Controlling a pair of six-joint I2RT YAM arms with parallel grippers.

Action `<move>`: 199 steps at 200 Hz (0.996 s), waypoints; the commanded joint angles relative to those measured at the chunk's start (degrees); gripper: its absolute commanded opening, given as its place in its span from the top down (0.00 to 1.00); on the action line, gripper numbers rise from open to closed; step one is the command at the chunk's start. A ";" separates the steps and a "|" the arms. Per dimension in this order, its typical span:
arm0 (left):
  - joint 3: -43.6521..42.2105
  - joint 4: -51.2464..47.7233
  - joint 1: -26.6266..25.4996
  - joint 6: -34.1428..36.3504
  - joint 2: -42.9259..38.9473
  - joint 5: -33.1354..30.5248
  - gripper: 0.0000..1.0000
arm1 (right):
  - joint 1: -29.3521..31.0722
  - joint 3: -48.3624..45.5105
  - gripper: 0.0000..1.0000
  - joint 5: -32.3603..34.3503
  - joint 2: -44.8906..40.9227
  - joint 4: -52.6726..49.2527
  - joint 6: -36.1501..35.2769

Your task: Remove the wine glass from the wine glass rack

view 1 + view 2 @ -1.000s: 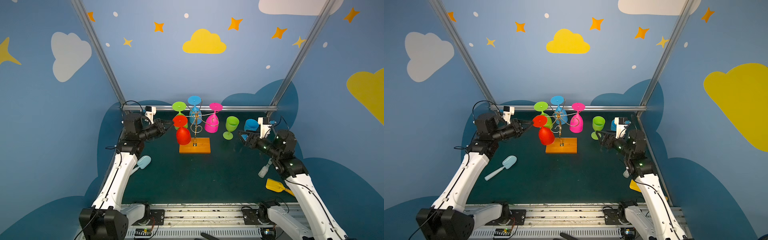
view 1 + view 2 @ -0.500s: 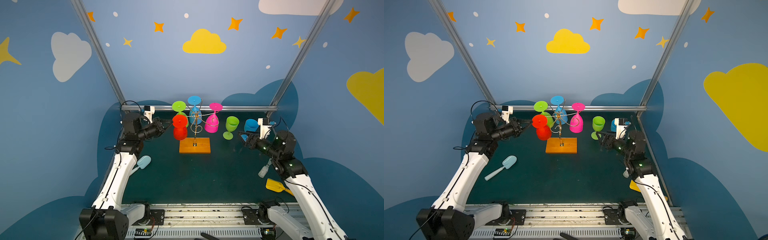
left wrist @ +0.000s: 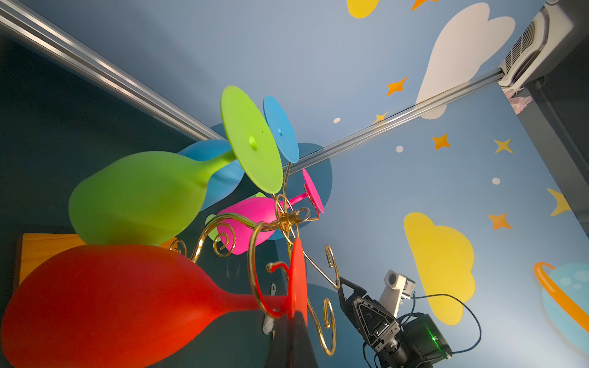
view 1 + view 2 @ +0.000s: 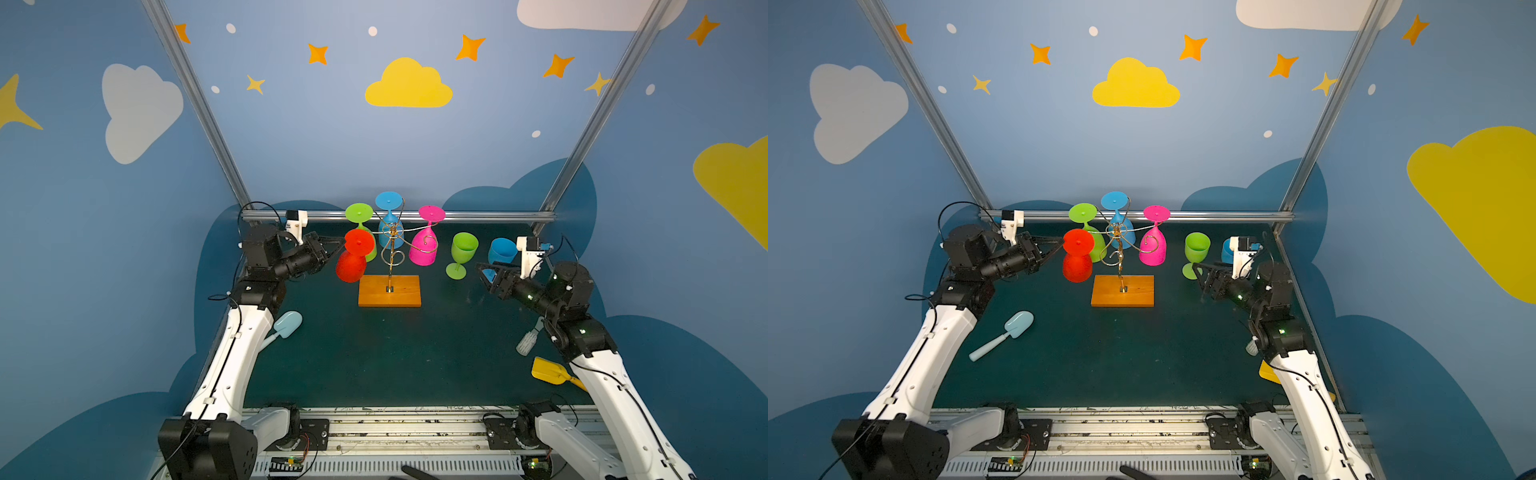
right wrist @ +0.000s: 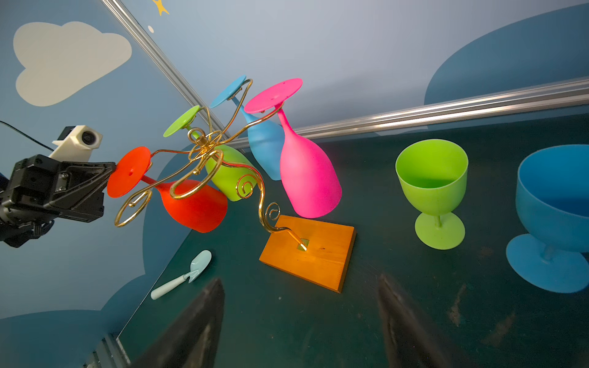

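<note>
Red plastic wine glass (image 4: 351, 266) – upside down, tilted, hanging at far L | L gripper (image 4: 340, 246) – pinched tight on its foot rim | gold wire rack w/ orange wood base (image 4: 390, 291) – centre, one curled arm round red stem | R gripper (image 5: 300, 278) – jaws wide, empty, well apart.

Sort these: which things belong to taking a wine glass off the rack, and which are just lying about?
Job: wine glass rack, red wine glass, left gripper shut on its foot.
Lying about: green goblet, blue goblet, pale blue scoop, yellow scoop, brush.
</note>
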 commanded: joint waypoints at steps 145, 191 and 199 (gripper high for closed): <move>-2.94 3.35 -0.58 -0.09 0.99 0.68 0.52 | 0.27 -0.96 0.25 0.83 -1.61 -0.14 -0.60; -2.46 4.36 -2.40 -0.28 2.68 0.36 0.57 | 0.26 -1.01 0.25 0.97 -1.79 -0.33 -0.69; -2.46 4.36 -2.52 -0.28 2.80 0.39 0.61 | 0.22 -1.08 0.25 1.02 -1.82 -0.40 -0.69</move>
